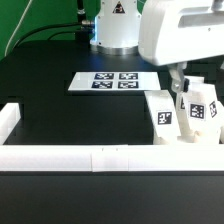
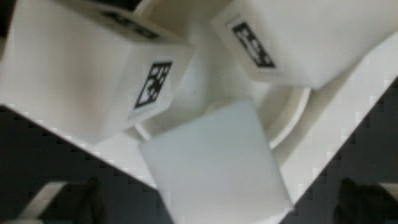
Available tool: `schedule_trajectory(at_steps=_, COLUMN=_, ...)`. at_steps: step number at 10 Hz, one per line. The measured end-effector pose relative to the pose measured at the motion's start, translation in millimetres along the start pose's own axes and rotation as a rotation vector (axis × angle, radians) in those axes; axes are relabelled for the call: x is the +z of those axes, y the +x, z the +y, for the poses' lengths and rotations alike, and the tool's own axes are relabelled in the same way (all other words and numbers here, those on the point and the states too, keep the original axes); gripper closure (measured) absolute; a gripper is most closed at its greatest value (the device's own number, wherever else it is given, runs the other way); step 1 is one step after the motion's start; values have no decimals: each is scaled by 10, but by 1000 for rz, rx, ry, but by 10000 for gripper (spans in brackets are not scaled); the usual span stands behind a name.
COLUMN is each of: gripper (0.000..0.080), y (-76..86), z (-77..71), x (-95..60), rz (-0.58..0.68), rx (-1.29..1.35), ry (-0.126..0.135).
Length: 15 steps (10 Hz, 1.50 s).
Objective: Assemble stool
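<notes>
A Franka arm reaches down over the stool parts at the exterior view's right, near the front border rail [image 1: 100, 158] of a black table [image 1: 50, 110]. Three upright leg blocks [image 1: 162, 110], white and tagged, stand close together there, seemingly set on the round seat [image 1: 205, 140], whose edge shows only partly. The claw [image 1: 183, 88] hangs just above and between the blocks; its fingers are spread and not pinching a block. The parts look like rigid, light plastic with smooth faces, likely to slip, so a grip across a block's flat opposite sides, low on the body, seems safest. The exterior view alone shows the marker board [image 1: 110, 81] lying well behind the parts, and the arm's white casing. The wrist view alone shows the blocks from close by, their tagged faces [image 2: 157, 82] tilted across the picture and a pale curved rim, probably the seat, beneath them.
</notes>
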<state>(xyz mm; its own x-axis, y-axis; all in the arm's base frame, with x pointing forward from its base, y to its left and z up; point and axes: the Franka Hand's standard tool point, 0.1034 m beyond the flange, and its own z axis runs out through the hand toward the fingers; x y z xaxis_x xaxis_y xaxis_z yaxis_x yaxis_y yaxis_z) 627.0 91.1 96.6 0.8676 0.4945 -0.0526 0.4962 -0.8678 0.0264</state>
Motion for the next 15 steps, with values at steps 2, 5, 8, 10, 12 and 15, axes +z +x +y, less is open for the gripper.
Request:
schedule_trajectory(at_steps=2, gripper=150, y=9, z=-74, x=96, rz=-42, rx=9, ry=18)
schedule_trajectory(at_steps=5, gripper=260, y=9, z=-77, x=117, rz=-41, rx=65, ry=13)
schedule_trajectory(at_steps=8, gripper=463, y=6, z=-72, x=118, rz=-43, rx=218, ry=10)
schedule_trajectory(at_steps=10, gripper=463, y=6, z=-72, x=118, rz=-43, rx=381, ry=6)
schedule_trajectory(at_steps=12, gripper=463, y=81, z=-24, x=122, rz=0, rx=613, ry=-6)
schedule_trajectory(at_steps=15, gripper=462, y=89, z=106, x=125, rz=10, rx=944, ry=83)
